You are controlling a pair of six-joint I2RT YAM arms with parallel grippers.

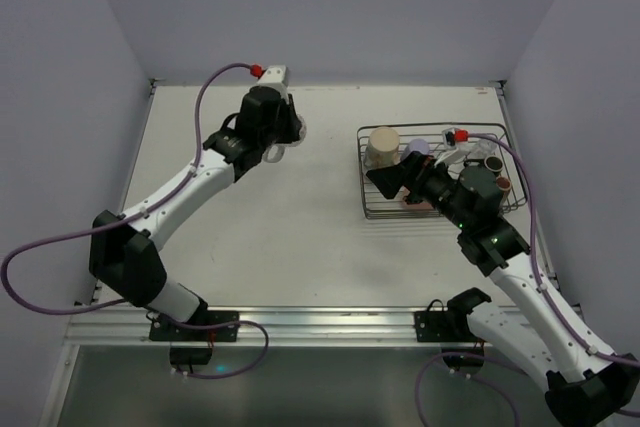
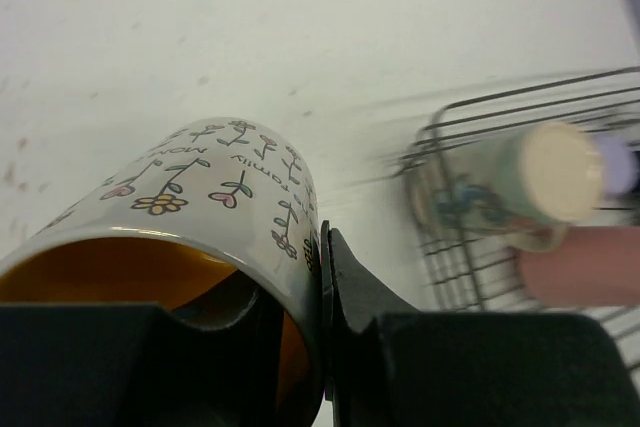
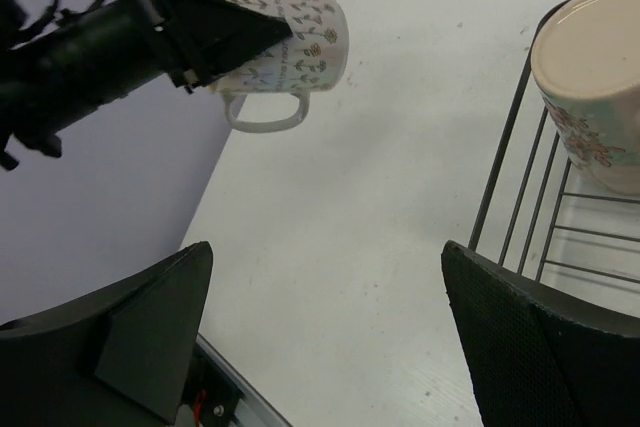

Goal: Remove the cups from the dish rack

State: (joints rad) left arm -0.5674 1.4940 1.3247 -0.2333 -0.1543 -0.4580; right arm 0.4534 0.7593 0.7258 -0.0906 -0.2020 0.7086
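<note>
My left gripper (image 2: 322,287) is shut on the wall of a white flowered cup with an orange inside (image 2: 200,202), one finger inside and one outside. It holds the cup (image 1: 296,131) above the far left of the table; the right wrist view shows that cup (image 3: 290,32) tilted with its handle hanging down. The dish rack (image 1: 440,209) stands at the right with a cream patterned mug (image 1: 383,147), a lavender cup (image 1: 419,147), a salmon-red cup (image 1: 415,203) and a small brown cup (image 1: 494,163). My right gripper (image 1: 392,181) stands open and empty over the rack's left edge (image 3: 505,172).
White table (image 1: 290,237) between the arms, grey walls on the left, back and right. Metal rail (image 1: 300,322) along the near edge. My right arm and its cable lie across the rack's right half.
</note>
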